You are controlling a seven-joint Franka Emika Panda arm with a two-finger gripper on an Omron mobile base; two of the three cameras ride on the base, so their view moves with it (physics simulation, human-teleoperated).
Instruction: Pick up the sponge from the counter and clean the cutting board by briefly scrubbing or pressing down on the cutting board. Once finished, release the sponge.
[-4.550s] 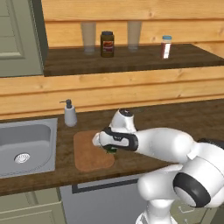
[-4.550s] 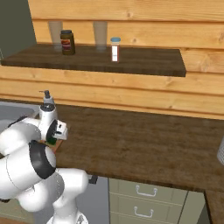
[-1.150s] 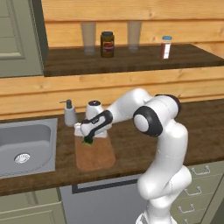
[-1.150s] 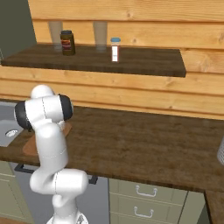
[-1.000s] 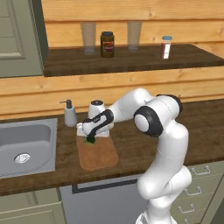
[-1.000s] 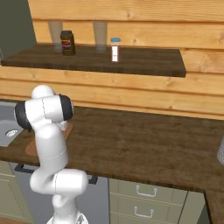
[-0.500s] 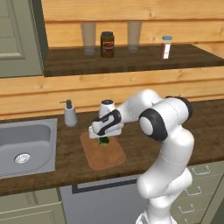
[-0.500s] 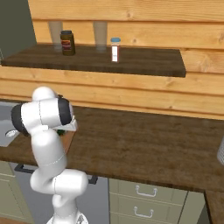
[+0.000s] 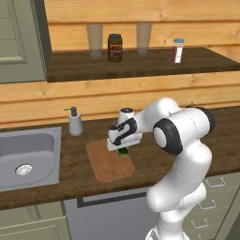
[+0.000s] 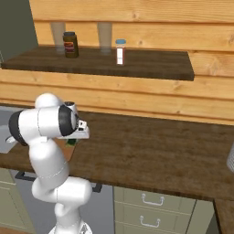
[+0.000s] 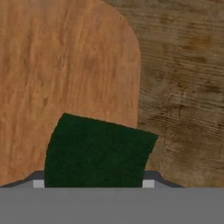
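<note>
Scrubbing pass under way on the board.
The two-finger gripper (image 9: 123, 150) is pinching the small dark green sponge (image 11: 97, 151), likely soft and light, pressing it between its 2 jaws over the light reddish-brown wooden cutting board (image 11: 57, 65).

No text, brand, number or sign can be read. The dark jar (image 9: 115, 47) on the shelf (image 9: 140, 65) above and beyond the end effector (image 9: 123, 150) carries a reddish label, too blurred to make out; the small reddish bottle (image 9: 177, 50) further right bears only a white label.
</note>
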